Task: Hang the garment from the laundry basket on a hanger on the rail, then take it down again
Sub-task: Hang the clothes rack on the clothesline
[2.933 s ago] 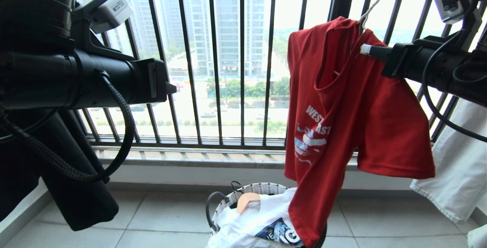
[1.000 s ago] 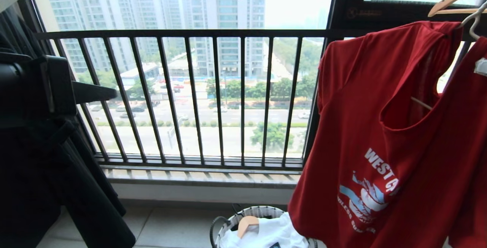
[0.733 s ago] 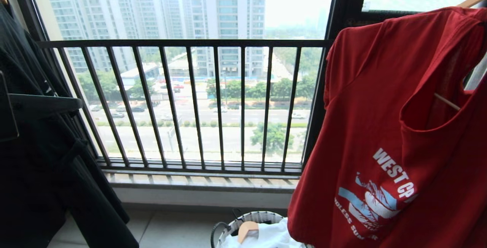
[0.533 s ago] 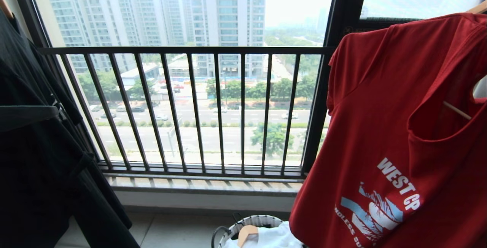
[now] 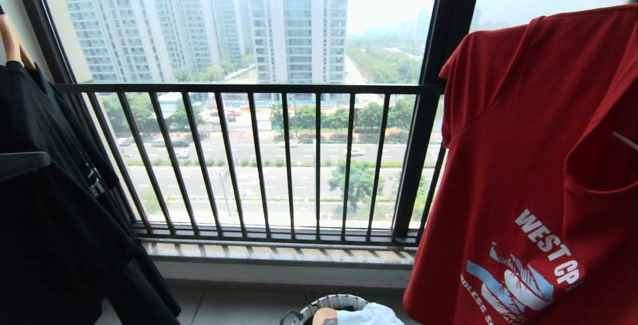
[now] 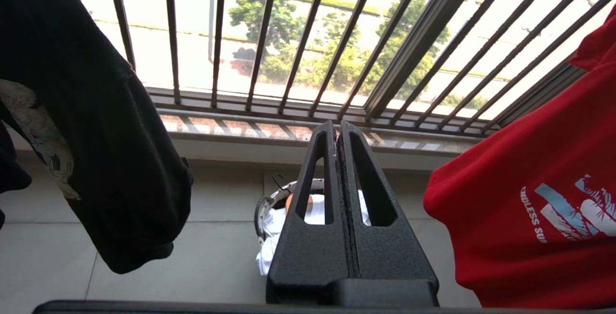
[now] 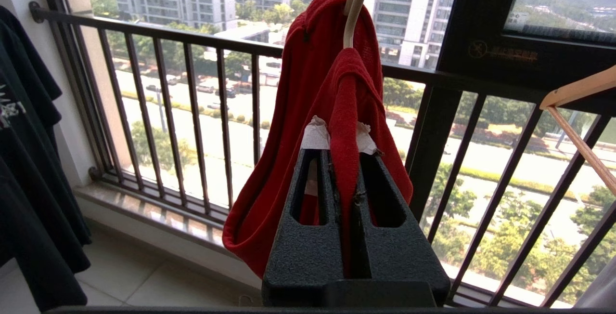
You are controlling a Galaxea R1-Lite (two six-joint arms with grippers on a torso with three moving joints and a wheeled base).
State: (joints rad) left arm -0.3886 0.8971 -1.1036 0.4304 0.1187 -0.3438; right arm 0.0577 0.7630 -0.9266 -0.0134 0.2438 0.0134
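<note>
While right gripper (image 7: 344,160) pinches soft red garment (image 7: 313,87) on thin hanger (image 7: 353,10), left gripper (image 6: 338,133) clenched, empty.

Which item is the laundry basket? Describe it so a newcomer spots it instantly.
Start at the barred window railing, then drop to the tiled floor below it. The laundry basket is the small round tub with a white rim and dark wire handle. Unlike the hanging black T-shirt and red T-shirt, it sits on the floor, holding white cloth.

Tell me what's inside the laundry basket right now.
In the laundry basket, a white shirt and the end of a wooden hanger show. The left gripper hides part of it in its wrist view; anything beneath the shirt is covered.
</note>
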